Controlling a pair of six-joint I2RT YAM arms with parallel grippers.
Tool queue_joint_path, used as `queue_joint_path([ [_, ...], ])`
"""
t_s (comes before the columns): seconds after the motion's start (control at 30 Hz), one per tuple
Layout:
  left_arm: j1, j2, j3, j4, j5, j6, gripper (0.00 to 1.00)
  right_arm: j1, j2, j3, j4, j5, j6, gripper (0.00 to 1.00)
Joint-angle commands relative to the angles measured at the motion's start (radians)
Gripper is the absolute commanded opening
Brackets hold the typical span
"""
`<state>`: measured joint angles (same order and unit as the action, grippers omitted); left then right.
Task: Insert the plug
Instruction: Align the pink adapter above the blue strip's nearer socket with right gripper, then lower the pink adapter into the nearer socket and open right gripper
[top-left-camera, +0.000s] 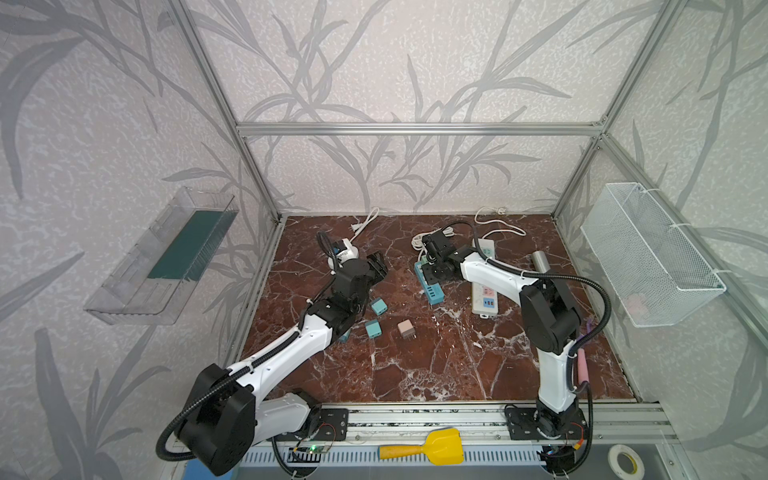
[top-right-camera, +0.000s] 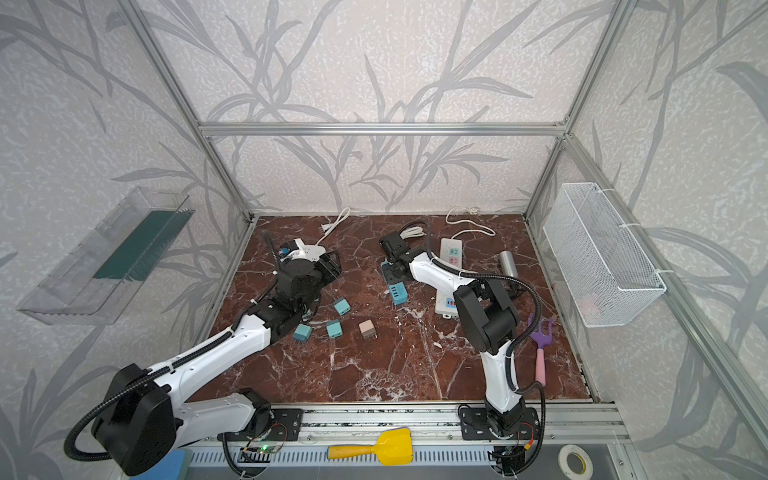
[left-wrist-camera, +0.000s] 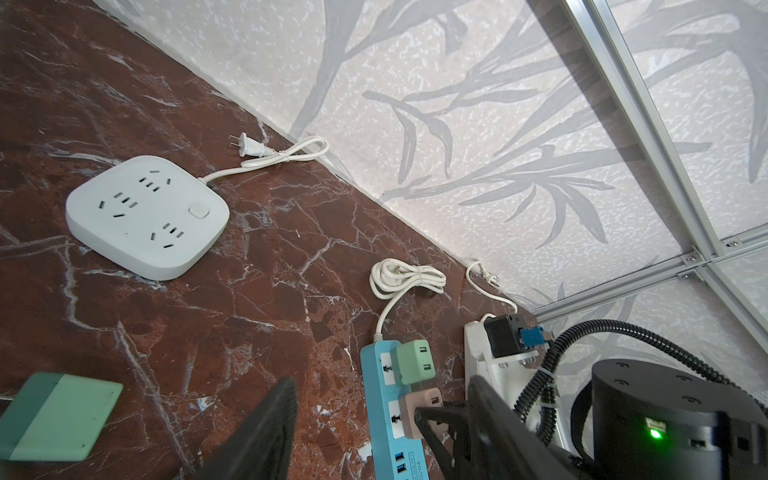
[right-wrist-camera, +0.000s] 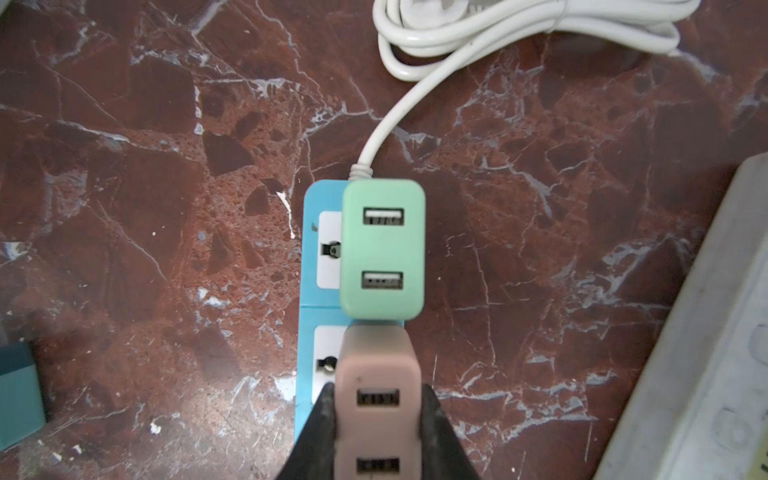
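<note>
Your right hand (right-wrist-camera: 378, 401) is clamped on the pink plug (right-wrist-camera: 376, 370), with one finger on each side of its body and its USB ports facing the wrist camera. The plug stands over the second socket of the blue strip (right-wrist-camera: 311, 316). It is just beside the green plug (right-wrist-camera: 382, 249), which sits in the end socket nearest the cord (right-wrist-camera: 390, 120). The two plug bodies meet edge to edge. From the wrist views the pink plug's base seems to be down against the strip, but its prongs are hidden, so you cannot be sure it is fully seated.

Your left hand (top-left-camera: 376, 266) hangs above the worktop (top-left-camera: 415, 365), left of the blue strip and apart from it. Its fingers are spread and there is nothing between them.

In both top views three teal plugs (top-right-camera: 342, 306) and a spare pink plug (top-right-camera: 368, 329) lie loose on the worktop near your left forearm, well apart from the blue strip. A square white strip (left-wrist-camera: 145, 216) lies flat behind the left hand. A long white strip (top-left-camera: 484, 293) lies just right of the blue one, partly under your right arm.
</note>
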<state>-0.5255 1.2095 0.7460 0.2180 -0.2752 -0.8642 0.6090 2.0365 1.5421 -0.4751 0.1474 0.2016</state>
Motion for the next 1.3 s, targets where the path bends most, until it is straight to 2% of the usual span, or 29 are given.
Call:
queue_joint_path([
  [0.0, 0.009, 0.011, -0.004, 0.018, 0.005, -0.003, 0.66, -0.003, 0.094, -0.04, -0.108, 0.022, 0.023, 0.0],
  [0.27, 0.021, 0.008, -0.003, 0.021, 0.026, -0.014, 0.66, -0.004, 0.083, -0.06, -0.096, -0.002, 0.05, 0.0],
  [0.37, 0.028, 0.006, -0.003, 0.028, 0.045, -0.027, 0.66, -0.003, 0.052, -0.049, -0.09, -0.021, 0.062, 0.14],
  [0.47, 0.032, 0.026, 0.002, 0.057, 0.09, -0.015, 0.67, -0.004, 0.015, -0.027, -0.097, -0.043, 0.066, 0.38],
  [0.57, 0.034, 0.045, 0.005, 0.089, 0.126, 0.008, 0.73, -0.004, -0.02, -0.005, -0.099, -0.041, 0.055, 0.52],
  [0.6, 0.035, 0.047, 0.003, 0.095, 0.125, 0.01, 0.76, -0.004, -0.032, 0.007, -0.11, -0.039, 0.048, 0.55],
  [0.67, 0.036, 0.047, 0.006, 0.072, 0.106, -0.002, 0.99, -0.004, -0.058, 0.024, -0.128, -0.042, 0.028, 0.58],
  [0.8, 0.042, 0.043, 0.002, 0.083, 0.106, 0.005, 0.99, -0.004, -0.139, -0.004, -0.128, -0.042, 0.005, 0.66],
  [1.07, 0.05, 0.038, 0.003, 0.082, 0.103, 0.011, 0.99, -0.004, -0.323, -0.205, -0.044, -0.076, 0.034, 0.68],
  [1.17, 0.056, 0.032, 0.002, 0.078, 0.104, 0.01, 0.99, -0.003, -0.401, -0.33, 0.055, -0.125, 0.079, 0.62],
  [1.27, 0.063, 0.023, 0.002, 0.075, 0.101, 0.011, 0.99, -0.001, -0.443, -0.452, 0.147, -0.147, 0.126, 0.5],
])
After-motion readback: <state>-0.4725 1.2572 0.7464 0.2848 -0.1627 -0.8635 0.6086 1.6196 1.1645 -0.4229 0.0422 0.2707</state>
